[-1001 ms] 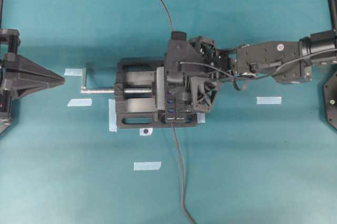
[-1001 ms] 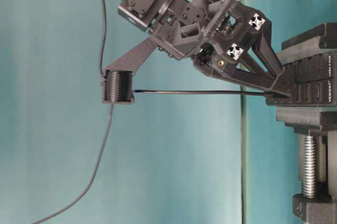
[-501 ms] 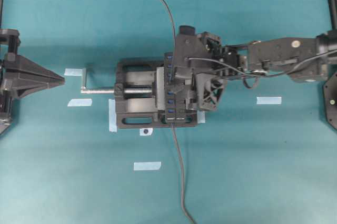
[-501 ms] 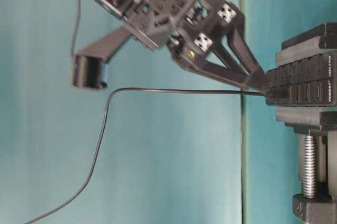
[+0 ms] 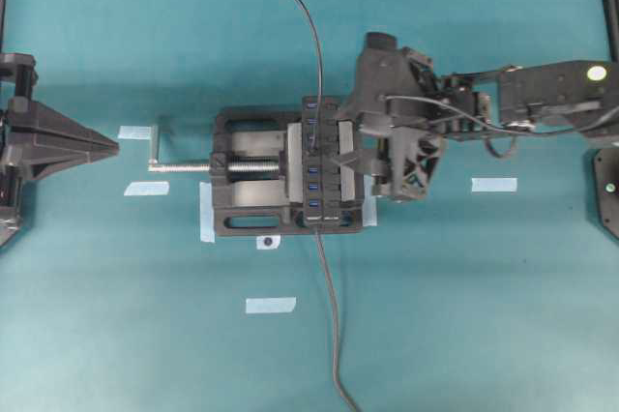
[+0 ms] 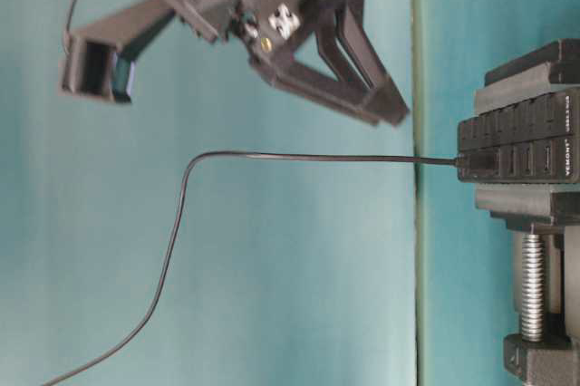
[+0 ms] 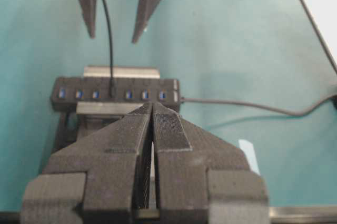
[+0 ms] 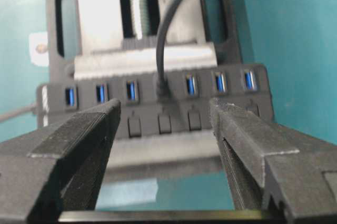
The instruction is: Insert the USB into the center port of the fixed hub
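Right wrist view alone shows the USB seated in the center port of the fixed hub, three blue slots on either side, its cable arching away over the vise. From table level, the cable runs straight out of the hub, and the right hand hangs clear of it, tilted, its fingers spread wide and holding nothing. Overhead, that hand sits just right of the hub, arm stretched in from the right edge. Left wrist view shows the left hand pressed closed, empty, parked well away above the teal tabletop.
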You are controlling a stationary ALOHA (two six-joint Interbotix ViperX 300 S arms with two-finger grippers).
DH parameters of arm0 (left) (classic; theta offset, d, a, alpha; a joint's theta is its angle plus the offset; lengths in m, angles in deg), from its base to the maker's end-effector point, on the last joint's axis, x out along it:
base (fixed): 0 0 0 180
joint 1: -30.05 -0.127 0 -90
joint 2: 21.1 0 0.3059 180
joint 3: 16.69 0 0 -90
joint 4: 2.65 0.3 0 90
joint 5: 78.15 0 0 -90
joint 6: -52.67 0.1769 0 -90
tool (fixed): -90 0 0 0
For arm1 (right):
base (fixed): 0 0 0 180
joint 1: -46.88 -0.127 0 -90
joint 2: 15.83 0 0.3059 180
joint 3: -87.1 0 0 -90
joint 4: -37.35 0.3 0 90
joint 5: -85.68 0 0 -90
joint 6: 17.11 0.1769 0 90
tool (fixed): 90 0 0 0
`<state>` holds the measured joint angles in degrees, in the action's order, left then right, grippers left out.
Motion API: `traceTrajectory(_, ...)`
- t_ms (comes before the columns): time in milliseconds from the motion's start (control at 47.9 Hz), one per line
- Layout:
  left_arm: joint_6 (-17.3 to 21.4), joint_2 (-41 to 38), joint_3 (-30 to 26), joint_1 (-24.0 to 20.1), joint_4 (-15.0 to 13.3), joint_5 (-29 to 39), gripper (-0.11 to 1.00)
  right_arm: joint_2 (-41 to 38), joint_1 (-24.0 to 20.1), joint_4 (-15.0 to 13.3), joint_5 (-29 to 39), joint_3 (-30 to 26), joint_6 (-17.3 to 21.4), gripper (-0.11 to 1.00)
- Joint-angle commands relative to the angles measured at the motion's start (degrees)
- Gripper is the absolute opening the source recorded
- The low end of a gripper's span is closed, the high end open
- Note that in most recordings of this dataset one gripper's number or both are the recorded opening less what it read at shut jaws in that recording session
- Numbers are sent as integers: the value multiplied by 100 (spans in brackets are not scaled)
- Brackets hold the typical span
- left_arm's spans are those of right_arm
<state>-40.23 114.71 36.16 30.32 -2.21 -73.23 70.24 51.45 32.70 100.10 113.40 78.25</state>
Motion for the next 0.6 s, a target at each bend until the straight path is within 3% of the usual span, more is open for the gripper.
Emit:
traceTrajectory(0,0,-26,-88,0,9,-26,0,264,-26,9,-26,35,53,79)
traceTrajectory(584,0,-35,-88,0,9,-26,0,1002,-35,18,-88,650,53,79)
